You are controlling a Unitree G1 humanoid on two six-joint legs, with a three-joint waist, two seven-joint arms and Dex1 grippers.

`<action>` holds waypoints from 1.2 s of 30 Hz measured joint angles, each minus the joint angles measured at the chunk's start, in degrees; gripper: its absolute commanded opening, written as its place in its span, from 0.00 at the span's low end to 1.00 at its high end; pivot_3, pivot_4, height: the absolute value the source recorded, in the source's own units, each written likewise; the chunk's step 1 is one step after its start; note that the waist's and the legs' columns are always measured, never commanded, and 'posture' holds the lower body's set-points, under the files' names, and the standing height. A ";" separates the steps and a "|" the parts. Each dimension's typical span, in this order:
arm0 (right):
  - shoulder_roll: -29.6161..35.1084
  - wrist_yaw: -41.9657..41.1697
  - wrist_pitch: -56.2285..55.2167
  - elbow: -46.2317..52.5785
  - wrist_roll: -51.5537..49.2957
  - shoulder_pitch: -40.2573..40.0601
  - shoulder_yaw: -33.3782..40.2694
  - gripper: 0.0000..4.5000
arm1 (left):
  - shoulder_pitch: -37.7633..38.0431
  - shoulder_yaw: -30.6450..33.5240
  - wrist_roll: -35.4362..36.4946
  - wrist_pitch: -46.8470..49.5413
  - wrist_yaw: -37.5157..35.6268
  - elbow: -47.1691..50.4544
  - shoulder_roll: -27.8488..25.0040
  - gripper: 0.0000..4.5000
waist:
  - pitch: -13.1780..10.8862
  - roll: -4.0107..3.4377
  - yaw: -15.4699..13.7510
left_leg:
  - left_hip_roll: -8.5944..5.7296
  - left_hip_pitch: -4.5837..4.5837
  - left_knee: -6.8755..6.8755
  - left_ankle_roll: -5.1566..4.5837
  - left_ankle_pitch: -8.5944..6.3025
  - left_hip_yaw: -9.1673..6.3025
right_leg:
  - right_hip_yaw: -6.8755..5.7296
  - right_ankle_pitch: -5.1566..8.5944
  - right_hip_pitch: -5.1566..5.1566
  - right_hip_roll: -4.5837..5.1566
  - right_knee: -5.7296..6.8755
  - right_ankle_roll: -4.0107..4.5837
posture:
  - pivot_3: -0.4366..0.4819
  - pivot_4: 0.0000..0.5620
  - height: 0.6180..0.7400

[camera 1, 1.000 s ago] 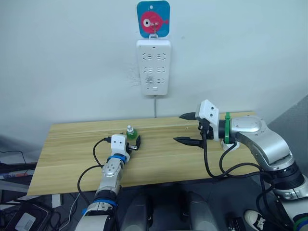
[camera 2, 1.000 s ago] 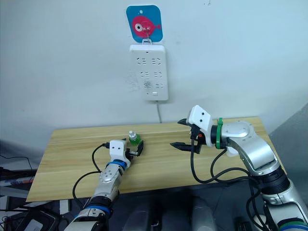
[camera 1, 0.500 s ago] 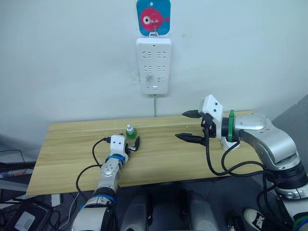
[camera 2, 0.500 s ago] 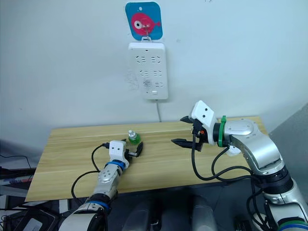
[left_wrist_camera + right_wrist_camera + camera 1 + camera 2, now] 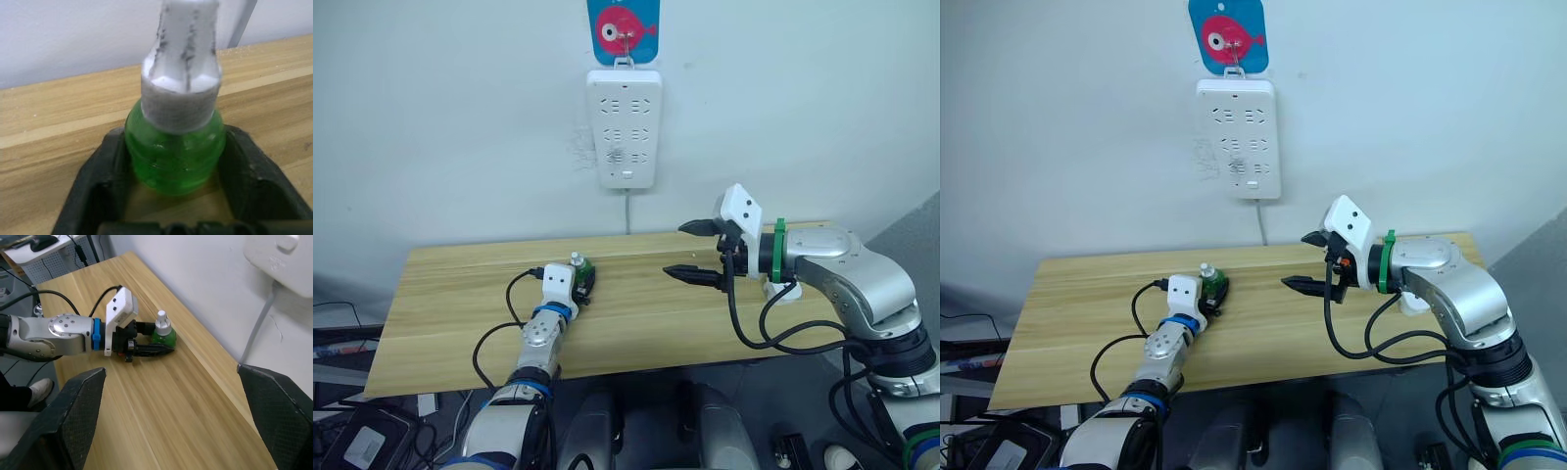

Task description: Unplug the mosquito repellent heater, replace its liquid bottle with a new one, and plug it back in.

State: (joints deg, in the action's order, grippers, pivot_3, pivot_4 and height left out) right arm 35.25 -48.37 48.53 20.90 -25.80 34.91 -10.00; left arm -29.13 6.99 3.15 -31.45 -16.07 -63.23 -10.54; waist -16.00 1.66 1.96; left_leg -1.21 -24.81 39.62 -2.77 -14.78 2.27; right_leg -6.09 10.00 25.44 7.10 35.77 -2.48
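Bottle (image 5: pixel 174 147) fills your left wrist view, its white cap cut off by the frame edge, so you cannot see the tip there. Your left gripper (image 5: pixel 584 279) lies low on the table (image 5: pixel 460 294), forearm stretched forward along the wood, and its two black fingers (image 5: pixel 100 181) clasp the green body from both sides, pressed against the plastic. Seen from your head, the bottle is a small green shape with a pale cap, standing upright near the table's middle, toward the wall; much of it is masked by the gripper's white housing. Your right gripper (image 5: pixel 697 250) hangs above the table's right half, well apart from the bottle, elbow bent and forearm level, pointing to your left; its fingers are spread wide with nothing between them. A white rounded object (image 5: pixel 781 291), possibly the heater, rests on the table behind your right forearm, mostly hidden by it, so its vent and prongs cannot be made out. On the wall above, the power strip (image 5: pixel 624 127) hangs from a blue hook plate with a pink fish (image 5: pixel 622 29); its cord (image 5: pixel 627 213) drops behind the table. Socket detail is too small to read.
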 measured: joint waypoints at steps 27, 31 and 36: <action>-4.64 -4.22 -2.99 -0.11 -4.64 2.55 -0.17 1.00 | -2.72 -16.31 20.69 47.31 -51.71 62.31 -20.73 0.49 | -1.27 -0.34 -0.19 | -0.04 -0.05 -0.60 0.41 0.22 -0.11 | -0.45 -0.05 -0.10 -0.44 -0.54 -0.07 | 0.31 0.43 1.00; -6.45 -1.94 -2.48 0.27 -4.70 2.55 -0.18 1.00 | -3.17 -16.32 20.47 47.05 -52.76 60.97 -20.47 0.49 | -1.26 -0.35 -0.17 | -0.04 -0.06 -0.60 0.44 0.25 -0.20 | -0.55 -0.06 -0.12 -0.46 -0.54 -0.07 | 0.30 0.43 1.00; -7.17 -1.01 -3.04 0.15 -4.50 2.54 -0.35 0.80 | -4.47 -16.32 20.17 46.98 -53.78 60.31 -20.35 0.49 | -1.26 -0.35 -0.16 | -0.05 -0.06 -0.59 0.47 0.27 -0.25 | -0.58 -0.06 -0.15 -0.47 -0.53 -0.07 | 0.30 0.43 1.00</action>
State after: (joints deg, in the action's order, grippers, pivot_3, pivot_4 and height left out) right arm 28.09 -49.38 45.49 21.05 -30.29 37.45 -10.35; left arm -33.61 -9.33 23.32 15.53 -69.85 -2.93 -30.89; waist -17.25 1.31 1.80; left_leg -1.26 -24.87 39.03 -2.31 -14.51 2.02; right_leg -6.67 9.94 25.29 6.63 35.24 -2.54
